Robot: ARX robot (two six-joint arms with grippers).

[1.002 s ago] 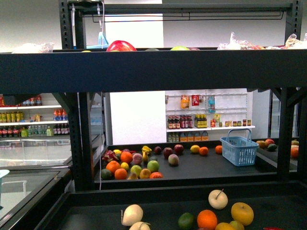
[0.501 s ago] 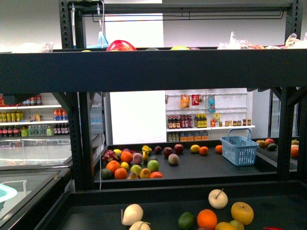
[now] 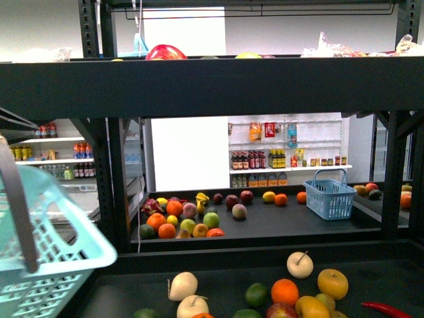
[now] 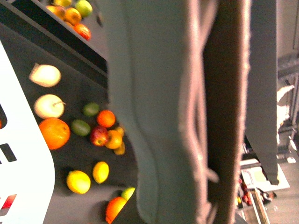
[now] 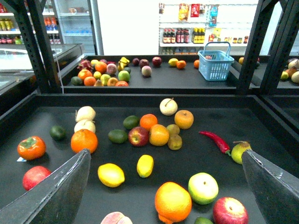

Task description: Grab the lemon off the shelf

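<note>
Right gripper (image 5: 166, 154) spread wide over the shelf (image 5: 210, 112) tier.
The lemon (image 5: 111, 175) lies just beside a smaller yellow fruit (image 5: 145, 165), perhaps another lemon, not touching.

Background, front view: I see a brightly lit white wall panel (image 3: 189, 156) at centre. To its right stands white store shelving (image 3: 286, 173) with rows of dark bottles (image 3: 258, 160). At far left, drinks shelves (image 3: 63, 158) hold coloured bottles. Lighting is even and bright.

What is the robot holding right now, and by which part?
The right end effector is open and empty. The near basket hangs raised on the left, probably carried by its handle, but the grip itself isn't clear.
</note>
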